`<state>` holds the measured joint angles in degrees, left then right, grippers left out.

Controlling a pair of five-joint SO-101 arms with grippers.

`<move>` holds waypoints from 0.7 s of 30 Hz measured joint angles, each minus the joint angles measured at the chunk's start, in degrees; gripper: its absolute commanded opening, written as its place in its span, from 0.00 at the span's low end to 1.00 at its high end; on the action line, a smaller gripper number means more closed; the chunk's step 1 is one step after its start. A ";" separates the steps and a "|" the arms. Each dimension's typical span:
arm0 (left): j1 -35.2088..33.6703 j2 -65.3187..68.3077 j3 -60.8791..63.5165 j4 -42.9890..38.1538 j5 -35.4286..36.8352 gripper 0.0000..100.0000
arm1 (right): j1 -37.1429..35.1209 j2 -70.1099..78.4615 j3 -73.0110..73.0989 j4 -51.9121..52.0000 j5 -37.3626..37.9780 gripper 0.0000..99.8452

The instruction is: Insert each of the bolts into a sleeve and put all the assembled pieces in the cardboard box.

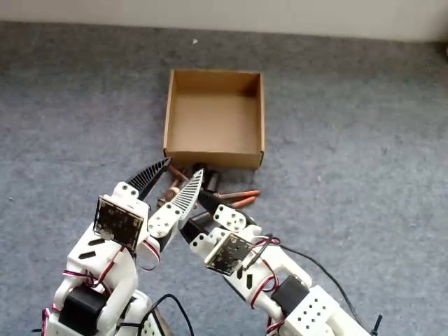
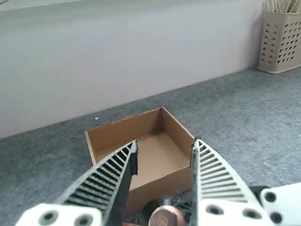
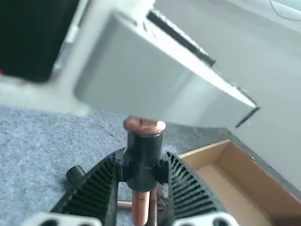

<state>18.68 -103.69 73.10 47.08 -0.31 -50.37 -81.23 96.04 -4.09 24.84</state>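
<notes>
The open cardboard box [image 1: 213,122] sits on the grey carpet, with nothing inside it. Just in front of it lie loose copper bolts [image 1: 239,195] and a black sleeve [image 1: 211,181]. My right gripper [image 3: 143,160] is shut on a black sleeve [image 3: 142,153] with a copper bolt [image 3: 143,125] standing through it. In the high view the right gripper [image 1: 203,201] sits under my left gripper [image 1: 184,166]. The left gripper [image 2: 164,142] is open, its fingers astride the bolt head [image 2: 162,217] and pointing toward the box [image 2: 141,155].
Another black sleeve [image 3: 75,174] lies on the carpet near the right gripper. A beige slotted basket [image 2: 281,40] stands by the wall far off. Both arms crowd the space in front of the box; carpet to either side is bare.
</notes>
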 measured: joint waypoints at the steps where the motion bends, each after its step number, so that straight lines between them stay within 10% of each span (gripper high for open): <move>1: 0.00 0.00 -0.88 0.62 0.00 0.20 | 0.00 0.00 0.00 0.00 0.00 0.00; 13: -9.23 -0.35 -10.11 11.52 -0.09 0.10 | 13.71 0.00 0.00 0.88 -17.14 0.00; 21: -24.44 -0.26 1.58 13.45 -0.09 0.08 | 24.97 0.00 -2.81 25.67 -23.21 0.01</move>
<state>-5.76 -103.96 74.68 60.53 -0.40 -25.41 -81.23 93.23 21.58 1.63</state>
